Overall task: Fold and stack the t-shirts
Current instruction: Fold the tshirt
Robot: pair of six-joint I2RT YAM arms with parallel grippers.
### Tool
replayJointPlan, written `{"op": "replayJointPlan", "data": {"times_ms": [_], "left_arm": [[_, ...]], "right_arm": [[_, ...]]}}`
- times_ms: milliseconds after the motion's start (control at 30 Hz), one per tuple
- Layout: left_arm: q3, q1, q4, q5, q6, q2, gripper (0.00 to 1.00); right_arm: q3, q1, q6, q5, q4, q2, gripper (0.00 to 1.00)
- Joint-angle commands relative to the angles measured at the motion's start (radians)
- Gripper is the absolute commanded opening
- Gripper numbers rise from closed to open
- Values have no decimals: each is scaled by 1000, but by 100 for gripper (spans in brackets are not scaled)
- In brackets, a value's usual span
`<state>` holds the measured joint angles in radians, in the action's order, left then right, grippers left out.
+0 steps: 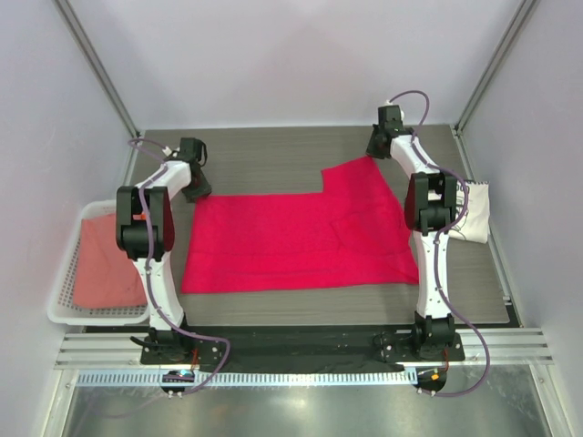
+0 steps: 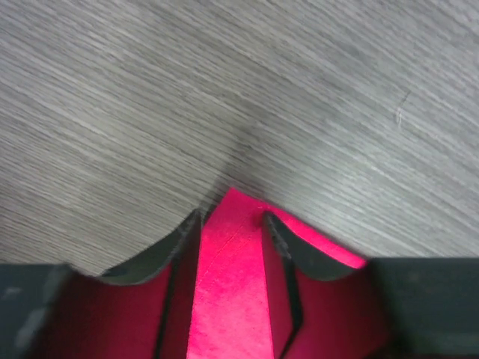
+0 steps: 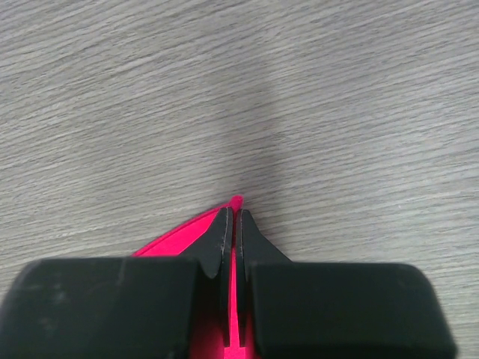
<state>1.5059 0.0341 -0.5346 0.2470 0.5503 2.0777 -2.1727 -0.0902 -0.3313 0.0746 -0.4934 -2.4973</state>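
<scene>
Spread on worktop [image 1: 273,155]: crimson t-shirt [image 1: 291,241]; in white basket [image 1: 62,293], folded salmon cloth [image 1: 107,264].
At far corners: left pincer [image 2: 232,217] half-wide around one, right pincer [image 3: 233,213] clamped on other; bare worktop beyond; cream t-shirt [image 1: 474,211] at right edge.

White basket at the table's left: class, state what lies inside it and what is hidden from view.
A folded salmon-pink cloth lies inside the basket, covering most of its floor. Anything beneath the cloth is hidden.

One crimson t-shirt [image 1: 291,241], one cream t-shirt [image 1: 475,211], one salmon cloth [image 1: 105,264]. One white lattice basket [image 1: 62,305]. Two arms: left arm [image 1: 146,228], right arm [image 1: 433,218].
</scene>
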Motion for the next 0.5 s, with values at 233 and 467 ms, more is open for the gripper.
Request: {"op": "replayJointPlan", "data": {"times_ms": [233,467], "left_arm": [[39,-7,5,-9,-23,30,0],[19,-7,18,2,-43,-11,0]], "right_arm": [[11,-3,5,-15,35,97,1],[62,-3,8,-15,36,182,1]]}}
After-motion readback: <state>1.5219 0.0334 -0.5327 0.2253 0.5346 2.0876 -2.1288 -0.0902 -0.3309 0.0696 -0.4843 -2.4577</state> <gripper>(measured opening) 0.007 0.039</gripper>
